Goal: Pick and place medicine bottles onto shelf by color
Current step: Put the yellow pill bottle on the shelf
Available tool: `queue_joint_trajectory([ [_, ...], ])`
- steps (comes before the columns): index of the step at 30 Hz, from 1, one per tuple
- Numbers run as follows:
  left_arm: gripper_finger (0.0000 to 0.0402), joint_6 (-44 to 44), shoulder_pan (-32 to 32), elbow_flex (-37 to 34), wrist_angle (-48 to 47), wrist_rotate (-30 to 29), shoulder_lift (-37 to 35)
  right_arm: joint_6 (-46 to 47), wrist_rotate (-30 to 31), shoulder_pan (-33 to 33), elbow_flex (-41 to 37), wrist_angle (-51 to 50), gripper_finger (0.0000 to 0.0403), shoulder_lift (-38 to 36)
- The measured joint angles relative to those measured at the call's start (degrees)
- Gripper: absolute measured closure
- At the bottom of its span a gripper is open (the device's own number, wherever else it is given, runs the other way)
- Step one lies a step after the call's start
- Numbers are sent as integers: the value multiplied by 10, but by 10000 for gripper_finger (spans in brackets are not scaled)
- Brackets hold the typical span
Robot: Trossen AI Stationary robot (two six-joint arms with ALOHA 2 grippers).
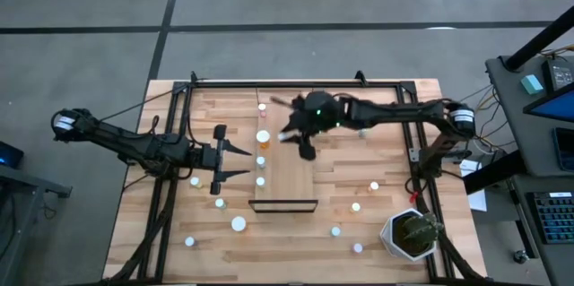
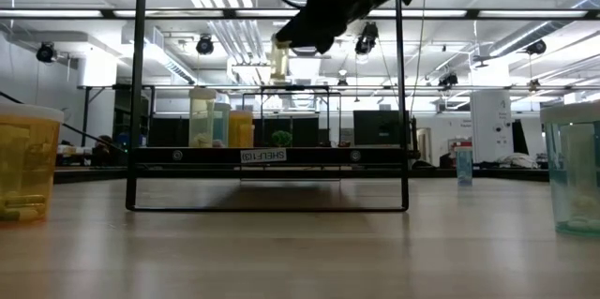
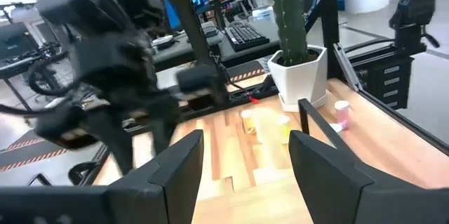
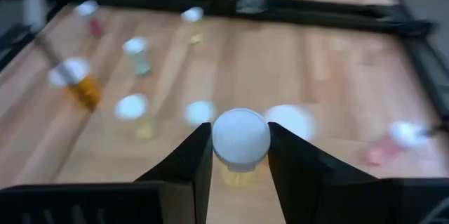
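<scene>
Right hand (image 4: 240,159) clamped on white-capped pale yellow bottle (image 4: 240,140), lifted above long light-wood shelf (image 1: 289,174); low view alone shows height. Left hand (image 1: 244,162) part open, beside shelf edge.

A small white label (image 2: 263,156) on the shelf's (image 2: 375,156) dark front edge seems to read "SHELF101", though blurred.

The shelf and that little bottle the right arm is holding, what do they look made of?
The shelf looks like pale unfinished wood, with visible grain and a matte surface; the thin rail at its end looks like dark metal. The bottle between the right gripper fingers seems to be plastic: a smooth opaque white cap over a see-through yellowish body, though glass cannot be ruled out.
</scene>
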Motion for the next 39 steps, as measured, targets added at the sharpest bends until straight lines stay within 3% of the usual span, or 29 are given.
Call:
queue_joint_trajectory([
  [6, 207, 11, 0, 0, -21, -53, -21, 69, 5, -47, 1, 31, 293, 17],
  [18, 207, 77, 0, -10, -74, -148, -85, 69, 4, -88, 83, 48, 293, 135],
  [29, 207, 90, 0, -45, -78, -172, -143, 87, 5, -92, 83, 107, 293, 180],
  [39, 207, 90, 0, -47, -78, -173, -155, 85, 6, -91, 84, 137, 293, 209],
])
